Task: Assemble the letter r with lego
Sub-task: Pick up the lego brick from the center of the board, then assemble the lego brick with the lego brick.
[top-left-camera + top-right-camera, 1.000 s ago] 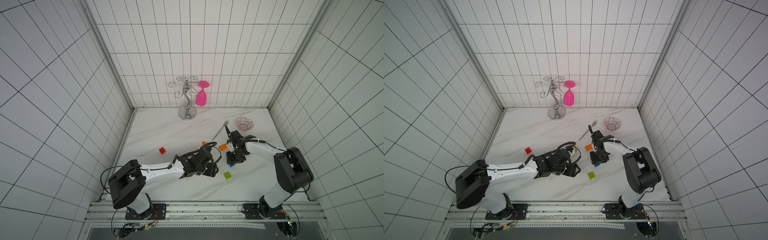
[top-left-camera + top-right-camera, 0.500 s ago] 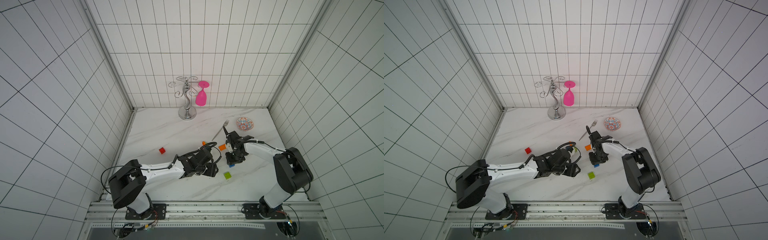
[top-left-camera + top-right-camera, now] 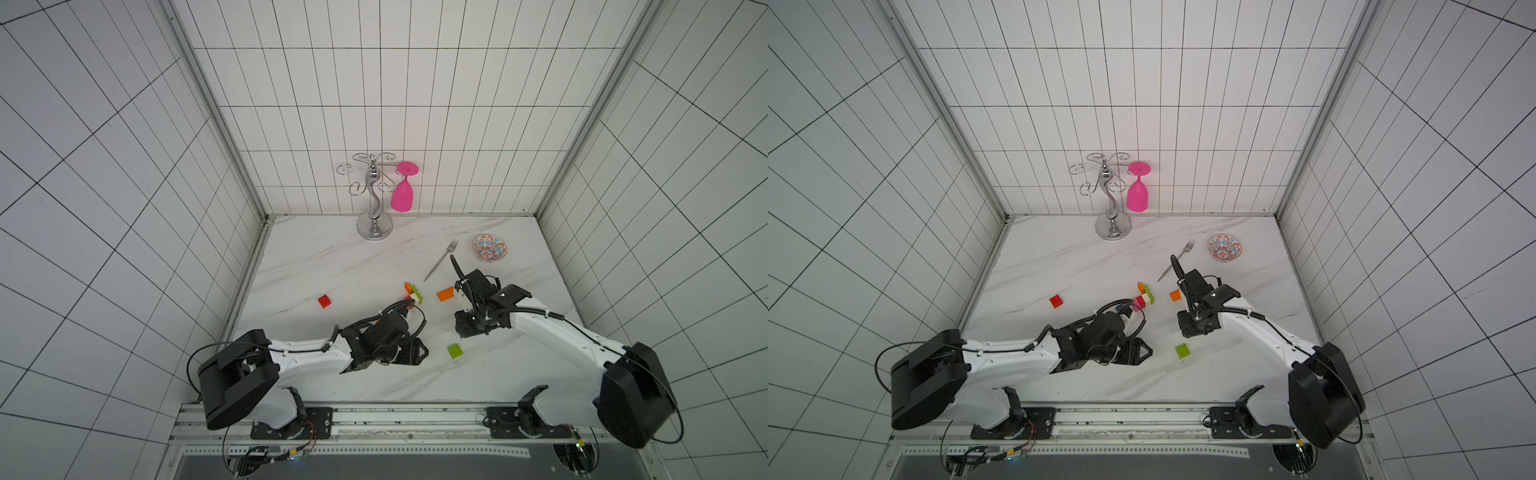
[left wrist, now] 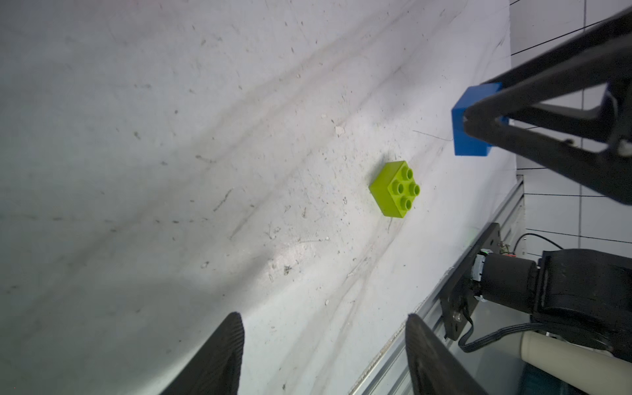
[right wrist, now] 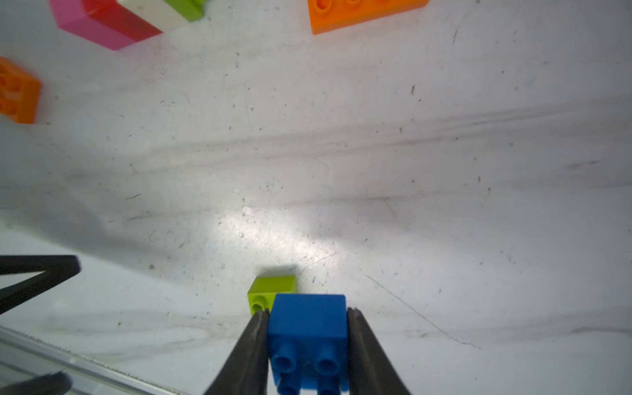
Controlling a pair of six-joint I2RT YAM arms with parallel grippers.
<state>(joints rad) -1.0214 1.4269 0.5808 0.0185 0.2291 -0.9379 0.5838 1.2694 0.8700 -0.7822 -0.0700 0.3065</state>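
My right gripper [image 5: 307,311] is shut on a blue lego brick [image 5: 306,328], studs toward the camera; the left wrist view shows that brick [image 4: 470,136] between the black fingers. In both top views the right gripper [image 3: 471,327] hides it. A lime green lego brick [image 3: 454,351] lies on the table just in front of it, also seen in the left wrist view [image 4: 395,188]. My left gripper [image 4: 324,316] is open and empty, left of the lime brick [image 3: 1182,350]. A joined pink, red, cream and green row [image 3: 1144,300] lies further back.
A small orange brick [image 3: 408,286], a longer orange brick [image 3: 445,294] and a lone red brick [image 3: 324,301] lie on the marble table. A fork [image 3: 440,259], a patterned bowl [image 3: 489,248] and a metal stand [image 3: 374,208] with a pink glass [image 3: 402,195] stand at the back.
The right jaws have closed on the blue brick, which showed beside the gripper before and is now covered from above. The left arm has moved slightly left and back toward its base.
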